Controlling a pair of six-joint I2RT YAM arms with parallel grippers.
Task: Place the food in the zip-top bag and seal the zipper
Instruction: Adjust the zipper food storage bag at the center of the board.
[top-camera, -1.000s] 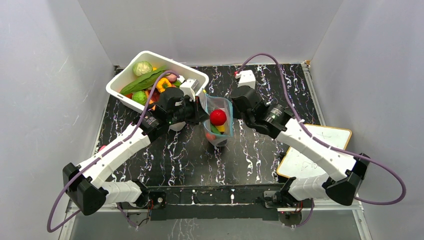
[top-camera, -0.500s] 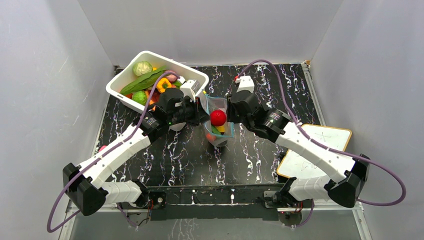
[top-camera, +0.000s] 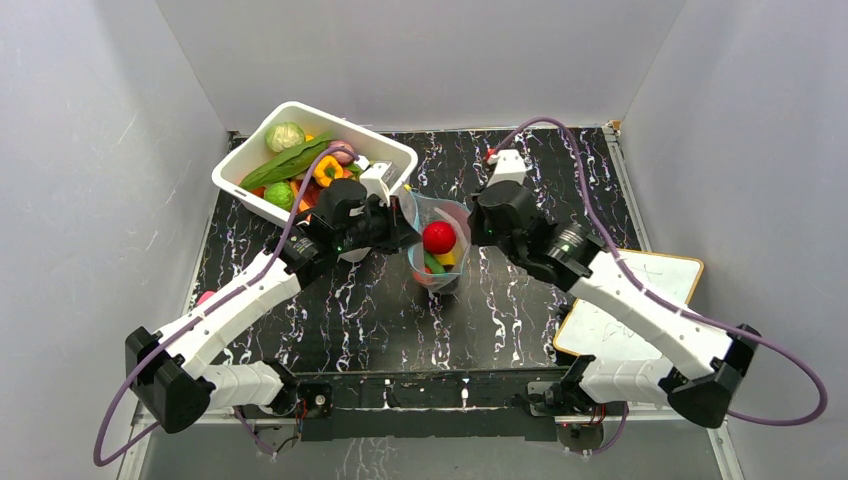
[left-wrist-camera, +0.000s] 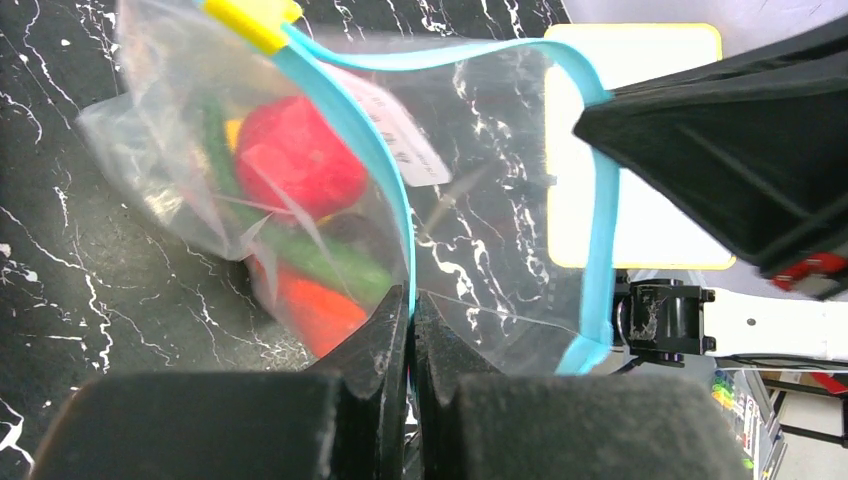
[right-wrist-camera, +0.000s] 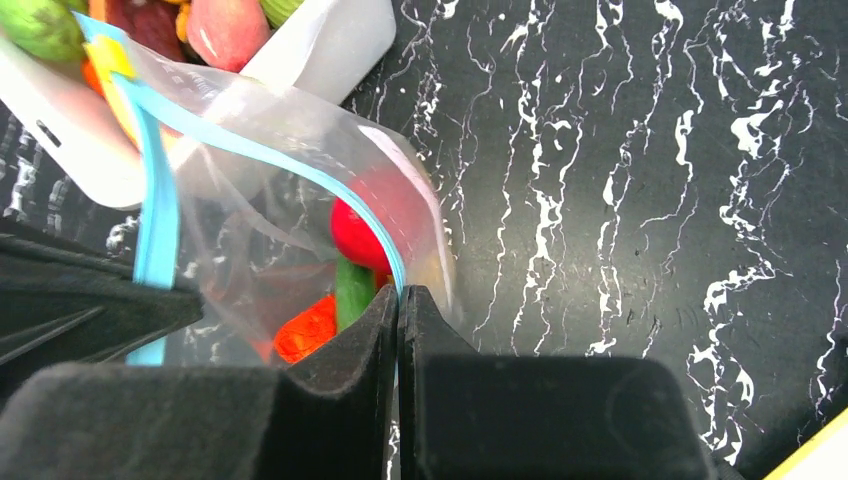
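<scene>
White tub (top-camera: 240, 186) stood at the far left corner of the black marbled table (top-camera: 370, 310). It was loaded with toy food: a cabbage (top-camera: 285, 136), a long green cucumber (top-camera: 287, 160) and a yellow pepper (top-camera: 326, 169) among other pieces.

Left gripper (left-wrist-camera: 411, 305) sat just beside the tub's right end. Its fingers were pressed together, pinching the left rim of the zip-top bag (top-camera: 455, 214).

The bag was at the middle of the table, mouth upward and pulled into an open loop between the two grippers. The zipper (right-wrist-camera: 157, 200) was unsealed, with a yellow slider tab (left-wrist-camera: 250, 20) at one end. Food lay inside the bag: a red ball (top-camera: 436, 236) on top, with a green piece (right-wrist-camera: 352, 290) and an orange piece (right-wrist-camera: 305, 330) under it.

Right gripper (right-wrist-camera: 398, 295) was on the bag's right side. Its fingers were likewise closed tight, nipping the opposite rim at the blue strip.

A whiteboard (top-camera: 662, 275) lay at the right edge of the table, partly under the right arm.
</scene>
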